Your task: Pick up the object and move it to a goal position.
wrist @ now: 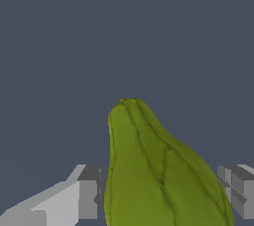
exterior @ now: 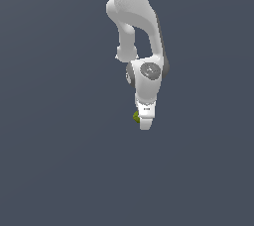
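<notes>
While the wrist view shows one grey fingertip [wrist: 88, 193] on either side of the object [wrist: 158, 180], the jaws stand around it, and whether they press on it or only bracket it I cannot tell: a thin dark gap shows on one side, and on the other the lump's edge hides the contact. The object is an olive-green, ribbed lump that tapers to a blunt tip pointing away from the wrist, and it fills the space between the fingers.

Seen from the exterior view, the gripper [exterior: 145, 121] points down at the end of the white arm [exterior: 136, 17], with only a small green sliver of the object [exterior: 136, 116] peeking out on its left side. All around is plain, flat blue-grey ground with no shadow or edge to read, so I cannot tell whether the object rests on the surface or hangs clear of it. No goal marker is visible in either view.

My judgement is that the grasp step is in hand, either closing or just closed. If the grip is not yet firm, the next move calls for squeezing until both fingers bear on the lump. After that it calls for a straight lift, then a carry toward the goal. Because the lump is rounded and tapered, it could slip or twist between flat fingers.
</notes>
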